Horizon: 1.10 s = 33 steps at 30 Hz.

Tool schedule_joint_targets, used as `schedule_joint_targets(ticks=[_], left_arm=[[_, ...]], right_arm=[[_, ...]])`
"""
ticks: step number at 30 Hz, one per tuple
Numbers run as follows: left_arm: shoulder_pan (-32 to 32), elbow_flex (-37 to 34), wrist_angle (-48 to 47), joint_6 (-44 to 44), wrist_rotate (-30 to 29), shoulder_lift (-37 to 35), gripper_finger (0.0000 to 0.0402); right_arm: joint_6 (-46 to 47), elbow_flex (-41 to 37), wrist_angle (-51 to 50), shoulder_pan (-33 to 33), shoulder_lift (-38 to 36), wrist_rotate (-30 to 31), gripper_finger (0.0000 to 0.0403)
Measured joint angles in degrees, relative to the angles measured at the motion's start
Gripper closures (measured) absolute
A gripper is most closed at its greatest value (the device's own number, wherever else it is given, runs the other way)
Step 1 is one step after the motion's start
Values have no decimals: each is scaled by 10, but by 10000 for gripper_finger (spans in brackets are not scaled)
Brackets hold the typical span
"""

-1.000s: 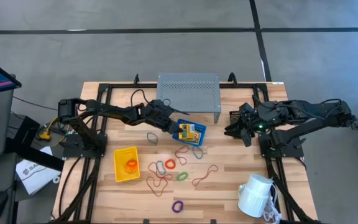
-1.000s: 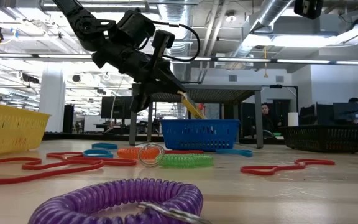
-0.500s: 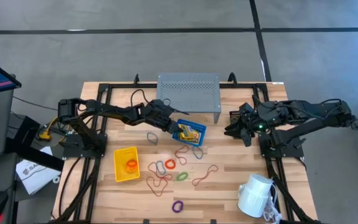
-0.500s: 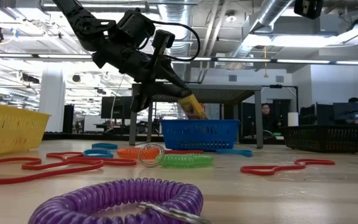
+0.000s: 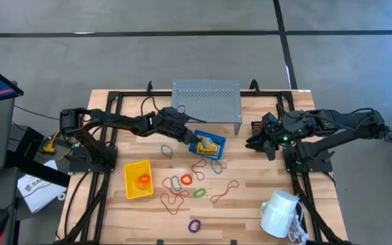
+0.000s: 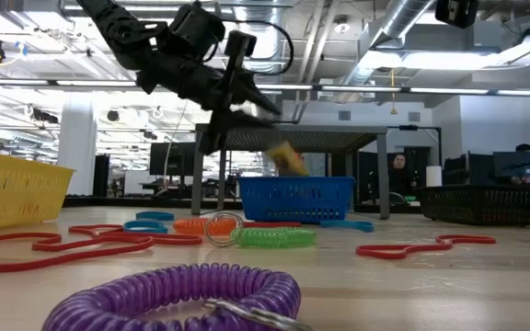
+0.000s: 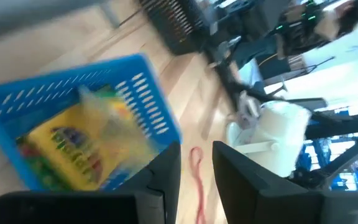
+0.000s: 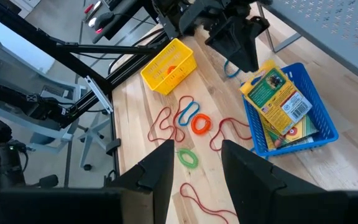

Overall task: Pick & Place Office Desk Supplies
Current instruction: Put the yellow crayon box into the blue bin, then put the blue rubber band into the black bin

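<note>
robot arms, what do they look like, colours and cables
Both arms are black and jointed, on black frame bases. The left arm trails a looping black cable and ends in the left gripper with flat dark fingers. The right arm shows a small green light near the right gripper.

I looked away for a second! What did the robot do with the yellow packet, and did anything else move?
The left gripper opened and let go of the yellow packet, which is dropping into the blue bin. The gripper has pulled back a little from the bin. The right gripper, loops, yellow bin and mug stayed put.
</note>
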Motion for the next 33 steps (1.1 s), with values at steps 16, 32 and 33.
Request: schedule_joint_targets(ticks=[16, 32, 33], left_arm=[[-7, 1, 63, 2, 37, -3, 314], [-115, 1, -65, 178, 60, -103, 314], [-121, 1, -103, 194, 49, -121, 314]], right_arm=[[0, 0, 0, 0, 0, -2, 272], [-2, 0, 0, 0, 0, -2, 272], [-3, 0, 0, 0, 0, -2, 272]])
